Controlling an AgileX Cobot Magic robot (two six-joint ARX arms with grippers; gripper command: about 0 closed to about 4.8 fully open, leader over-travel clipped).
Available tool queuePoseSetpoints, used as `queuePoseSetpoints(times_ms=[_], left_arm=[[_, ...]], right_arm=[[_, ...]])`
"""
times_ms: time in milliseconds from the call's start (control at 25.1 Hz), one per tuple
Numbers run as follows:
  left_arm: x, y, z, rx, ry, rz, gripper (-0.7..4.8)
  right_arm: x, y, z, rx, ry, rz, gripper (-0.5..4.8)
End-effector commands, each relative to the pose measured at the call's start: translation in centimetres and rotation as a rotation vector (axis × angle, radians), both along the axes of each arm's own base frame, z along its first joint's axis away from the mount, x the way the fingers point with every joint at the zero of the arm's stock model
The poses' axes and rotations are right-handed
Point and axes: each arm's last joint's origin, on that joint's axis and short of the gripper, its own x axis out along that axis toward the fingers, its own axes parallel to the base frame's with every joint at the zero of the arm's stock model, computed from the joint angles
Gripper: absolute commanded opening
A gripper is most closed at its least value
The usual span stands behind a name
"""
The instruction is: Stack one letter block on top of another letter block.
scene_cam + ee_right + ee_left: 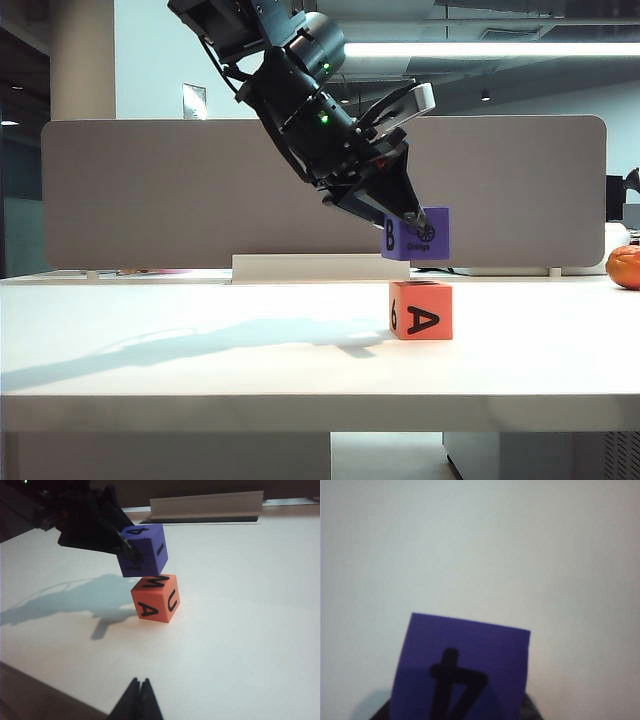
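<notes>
The purple letter block (420,234) hangs in the air, about level, with my left gripper (412,226) shut on it; a "B" and a fruit drawing face the exterior camera. Just below it, with a clear gap, the orange-red letter block (421,310) rests on the white table, showing "A" and "6". In the left wrist view the purple block (462,667) with a "4" fills the space between the fingers. From the right wrist view, the purple block (144,550) hovers close over the orange-red one (155,599). My right gripper (139,682) is shut and empty, well away from both.
A white table (200,350) carries the blocks, with a grey partition panel (150,190) behind it and a low white bar (320,267) at its foot. An orange fruit (624,266) sits at the far right edge.
</notes>
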Motion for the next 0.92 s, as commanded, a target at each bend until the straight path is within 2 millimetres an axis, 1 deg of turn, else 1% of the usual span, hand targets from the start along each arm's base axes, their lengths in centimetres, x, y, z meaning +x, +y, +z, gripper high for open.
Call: queuePoseSetpoints(times_ms=[40, 398, 677, 717, 797, 837, 916], left_arm=[[0.1, -0.1, -0.3, 0.001, 0.001, -0.004, 1.83], [0.5, -0.5, -1.9, 0.016, 0.024, -0.006, 1.83], [0.6, -0.6, -2.3, 0.019, 0.027, -0.005, 1.86], [0.6, -0.6, -2.3, 0.019, 0.028, -0.005, 1.93], [0.6, -0.6, -2.3, 0.018, 0.029, -0.003, 2.92], [0.6, -0.6, -2.3, 0.020, 0.032, -0.003, 3.14], [0.6, -0.6, -2.3, 0.022, 0.034, -0.003, 3.14]], right_arm=[[0.0, 0.0, 0.0, 0.000, -0.010, 0.002, 0.00], [0.0, 0.0, 0.0, 0.000, -0.010, 0.002, 0.00], [0.0, 0.0, 0.0, 0.000, -0.010, 0.002, 0.00], [0.0, 0.0, 0.0, 0.000, -0.010, 0.002, 0.00], [0.0, 0.0, 0.0, 0.000, -0.010, 0.002, 0.00], [0.0, 0.0, 0.0, 0.000, -0.010, 0.002, 0.00], [0.0, 0.0, 0.0, 0.000, -0.010, 0.002, 0.00]])
